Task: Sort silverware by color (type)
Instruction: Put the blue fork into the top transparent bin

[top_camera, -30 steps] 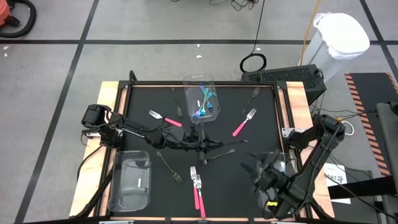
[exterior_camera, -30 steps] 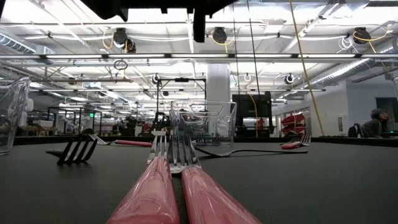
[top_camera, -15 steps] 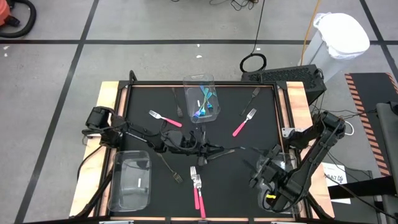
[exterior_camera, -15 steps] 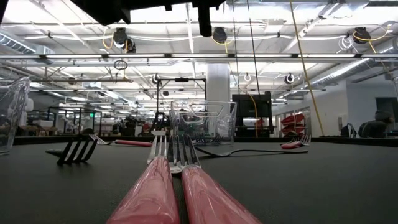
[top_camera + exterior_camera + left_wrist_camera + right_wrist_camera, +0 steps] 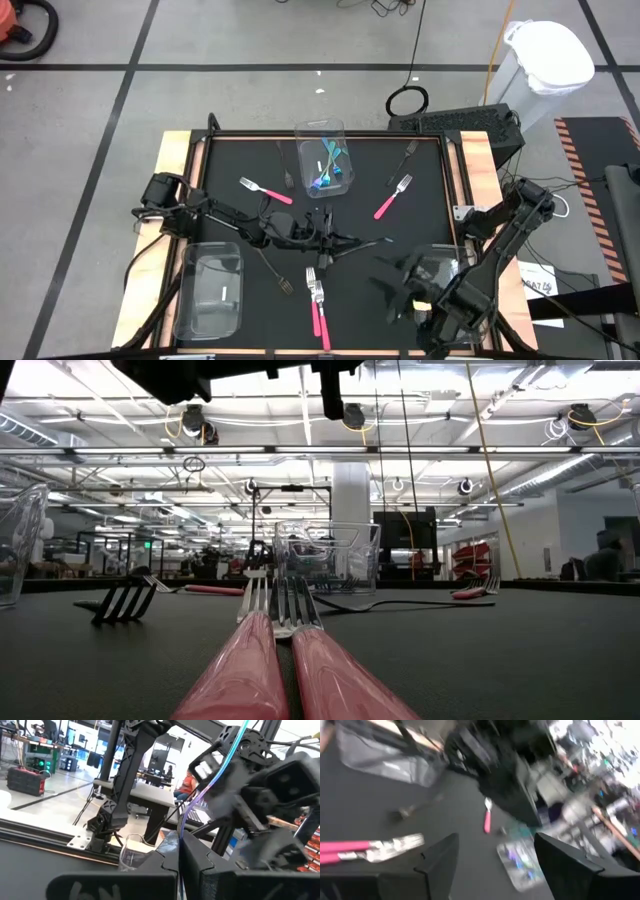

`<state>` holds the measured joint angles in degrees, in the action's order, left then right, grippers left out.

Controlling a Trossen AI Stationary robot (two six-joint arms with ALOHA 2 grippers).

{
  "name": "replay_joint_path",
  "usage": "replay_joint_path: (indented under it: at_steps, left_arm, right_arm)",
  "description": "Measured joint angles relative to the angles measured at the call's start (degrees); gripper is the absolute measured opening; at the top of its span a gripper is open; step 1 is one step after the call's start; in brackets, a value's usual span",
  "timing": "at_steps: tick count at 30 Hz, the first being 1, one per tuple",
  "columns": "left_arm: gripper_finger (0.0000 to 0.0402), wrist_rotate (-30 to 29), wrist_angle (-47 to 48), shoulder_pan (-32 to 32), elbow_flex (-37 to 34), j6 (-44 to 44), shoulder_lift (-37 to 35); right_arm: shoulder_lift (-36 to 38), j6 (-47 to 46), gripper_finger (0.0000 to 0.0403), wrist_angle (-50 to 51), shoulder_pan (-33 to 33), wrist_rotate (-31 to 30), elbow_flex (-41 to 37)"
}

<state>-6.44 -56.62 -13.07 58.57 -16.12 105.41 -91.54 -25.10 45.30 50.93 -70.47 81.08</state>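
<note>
Most of the silverware is loose on the black counter (image 5: 230,160), so the sorting looks barely begun. In the high view the only sorted lot is a few teal pieces (image 5: 329,168) lying in the clear bin (image 5: 322,131) at top centre. Two pink forks (image 5: 318,305) lie side by side at bottom centre, heads toward the top of the frame; another pink fork (image 5: 262,190) sits left of the bin and a fourth (image 5: 390,198) right of it. Dark forks are scattered: one (image 5: 408,153) near the upper right of the mat, one (image 5: 272,270) lower left of centre, one (image 5: 283,160) just left of the bin, and a long dark piece (image 5: 365,243) at mid-frame. A second bin (image 5: 196,300) at lower left holds only a small pale thing I cannot make out; a third clear bin (image 5: 440,268) at lower right is half hidden by the right arm. The left tool (image 5: 322,228) hangs over the middle of the counter, below the teal bin, its fingers together; whether the thin teal strand in its wrist view is pinched there, I cannot tell. The right tool (image 5: 397,293) is low at the lower right of the mat, fingers wide apart and empty, with the pink pair well to its left. By my reckoning all the pink and dark pieces remain.
</note>
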Motion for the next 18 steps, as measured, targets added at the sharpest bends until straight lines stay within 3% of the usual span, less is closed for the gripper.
replay_joint_path:
  at_steps: [3,7,13,18]
  left_arm:
    - [0.0001,0.02,0.11,-0.54,0.0,0.0,0.0]
    - [0.0001,0.24,-0.62,-1.69,0.0,0.03,0.0]
    - [0.0001,0.46,-2.64,-2.06,0.0,3.21,-0.04]
    - [0.0001,1.99,-3.06,-1.7,0.0,3.48,-0.04]
  right_arm:
    - [0.08,8.34,0.0254,-7.26,-0.42,-2.75,-0.43]
    - [0.1,5.68,0.0253,-4.01,-0.59,-7.66,-0.86]
    - [0.08,-1.56,0.0247,1.04,-0.96,-7.65,-0.88]
    - [0.09,0.75,0.0216,-5.8,-1.22,-4.05,-0.88]
